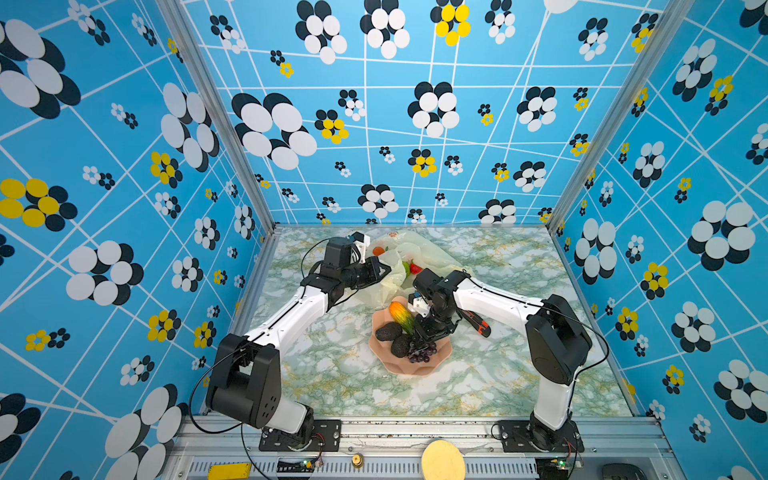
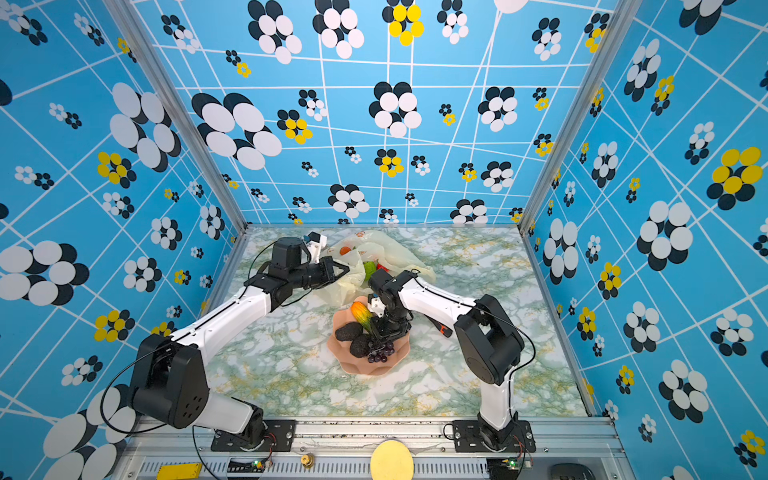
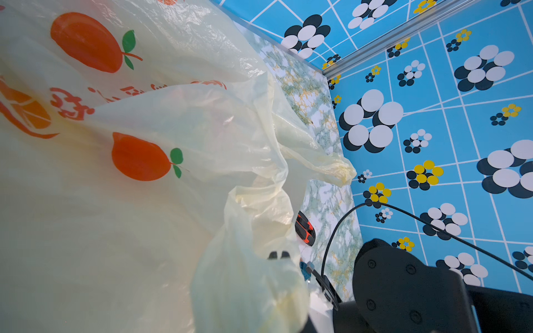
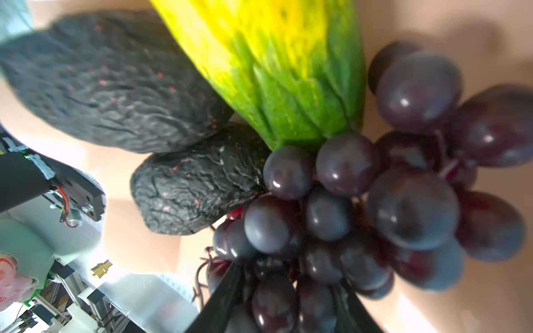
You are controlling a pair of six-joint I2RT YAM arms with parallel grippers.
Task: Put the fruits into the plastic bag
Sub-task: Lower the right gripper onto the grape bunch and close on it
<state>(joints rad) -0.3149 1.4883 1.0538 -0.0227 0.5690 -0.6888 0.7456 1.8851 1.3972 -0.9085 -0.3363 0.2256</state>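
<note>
The plastic bag [image 1: 419,249] [image 2: 395,249] [image 3: 144,201] lies at the back of the table, its mouth edge lifted by my left gripper [image 1: 384,270] [image 2: 344,270] [image 3: 278,255], which is shut on the film. A red strawberry [image 1: 415,268] and a green fruit [image 1: 406,266] show inside it. In the pink dish [image 1: 388,363] [image 2: 347,363] lie two black ovals [image 1: 388,331] [image 4: 109,83], a yellow-green oblong [image 1: 400,316] [image 4: 274,57] and dark purple grapes [image 1: 424,354] [image 2: 381,356] [image 4: 375,201]. My right gripper [image 1: 423,343] [image 2: 380,343] [image 4: 284,302] points down into the dish, its fingers part open astride the grape bunch.
A red-and-black utility knife [image 1: 478,324] [image 2: 440,328] [image 3: 305,229] lies right of the dish, under the right forearm. Blue patterned walls enclose the marble table on three sides. A yellow disc [image 1: 442,461] sits on the front rail.
</note>
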